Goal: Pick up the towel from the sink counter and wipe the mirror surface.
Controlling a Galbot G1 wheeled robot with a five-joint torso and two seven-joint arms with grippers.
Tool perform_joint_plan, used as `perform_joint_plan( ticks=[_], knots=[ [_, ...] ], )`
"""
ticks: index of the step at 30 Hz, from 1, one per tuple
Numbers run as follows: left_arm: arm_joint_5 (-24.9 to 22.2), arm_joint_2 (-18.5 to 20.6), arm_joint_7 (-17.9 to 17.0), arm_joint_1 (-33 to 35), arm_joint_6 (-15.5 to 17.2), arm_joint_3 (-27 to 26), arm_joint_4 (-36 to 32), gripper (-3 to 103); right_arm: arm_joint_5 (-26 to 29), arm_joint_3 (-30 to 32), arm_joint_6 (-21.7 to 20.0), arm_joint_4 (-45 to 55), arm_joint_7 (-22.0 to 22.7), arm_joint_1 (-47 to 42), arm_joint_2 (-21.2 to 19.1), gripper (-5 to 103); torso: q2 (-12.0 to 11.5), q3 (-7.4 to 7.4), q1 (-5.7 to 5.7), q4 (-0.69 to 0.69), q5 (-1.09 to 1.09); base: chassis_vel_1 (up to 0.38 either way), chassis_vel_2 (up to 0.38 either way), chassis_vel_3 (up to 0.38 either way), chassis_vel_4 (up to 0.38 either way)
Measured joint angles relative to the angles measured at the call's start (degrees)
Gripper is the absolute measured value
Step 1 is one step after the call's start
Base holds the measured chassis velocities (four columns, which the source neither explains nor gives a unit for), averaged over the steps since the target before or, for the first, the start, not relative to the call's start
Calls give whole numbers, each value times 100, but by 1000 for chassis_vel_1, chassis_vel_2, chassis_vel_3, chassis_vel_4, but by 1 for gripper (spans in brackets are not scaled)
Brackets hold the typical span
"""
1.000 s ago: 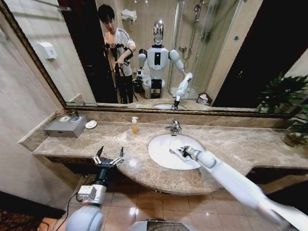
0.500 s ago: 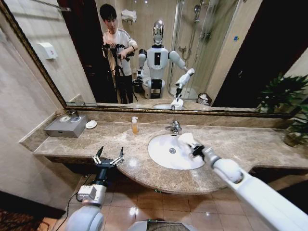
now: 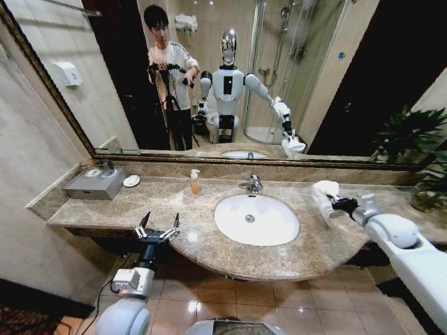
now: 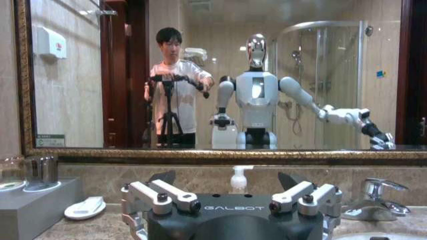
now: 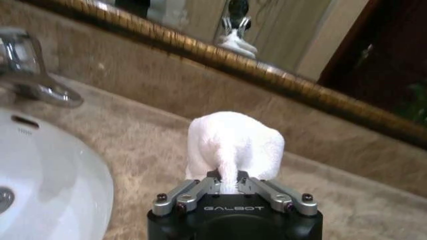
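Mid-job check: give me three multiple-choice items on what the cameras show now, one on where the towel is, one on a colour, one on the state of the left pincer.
1. Where is the towel?
A. in the basin
B. held over the counter to the right of the basin
C. pressed on the mirror

2. What colour is the towel?
A. white
B. blue
C. grey

3. How is the left pincer?
A. shut on the towel
B. shut on the soap bottle
C. open, holding nothing

Answers:
1 B: the right pincer grips it above the marble, short of the mirror.
2 A: the right wrist view shows white cloth.
3 C: its fingers stand spread at the counter's front edge.
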Motion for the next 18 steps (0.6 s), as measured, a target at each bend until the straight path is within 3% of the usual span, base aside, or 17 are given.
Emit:
perform_joint_plan(
  ticks=[3,6,9,13,15,18],
  knots=[
    [0,0,0,0,0,-1,0,100,-163,-203,39,-426,-509,259,100,9,0,0,0,0,2,0,0,0,0],
    [0,0,-1,0,0,0,0,100,-243,-382,124,-661,-488,418,168,6,0,0,0,-1,-1,0,0,0,0],
    [0,0,0,0,0,0,0,100,-264,-529,165,-762,-263,490,227,14,0,0,0,-2,1,0,0,0,0],
    [0,0,0,0,0,0,0,100,-72,-464,134,-557,-30,396,268,35,0,0,0,-2,-1,0,0,0,0],
    [0,0,0,0,0,0,0,100,-15,-420,119,-483,7,363,269,35,0,0,0,-2,-1,0,0,0,0],
    [0,0,0,0,0,0,0,100,120,-211,94,-202,157,227,269,51,0,0,0,-2,1,0,0,0,0]
  ],
)
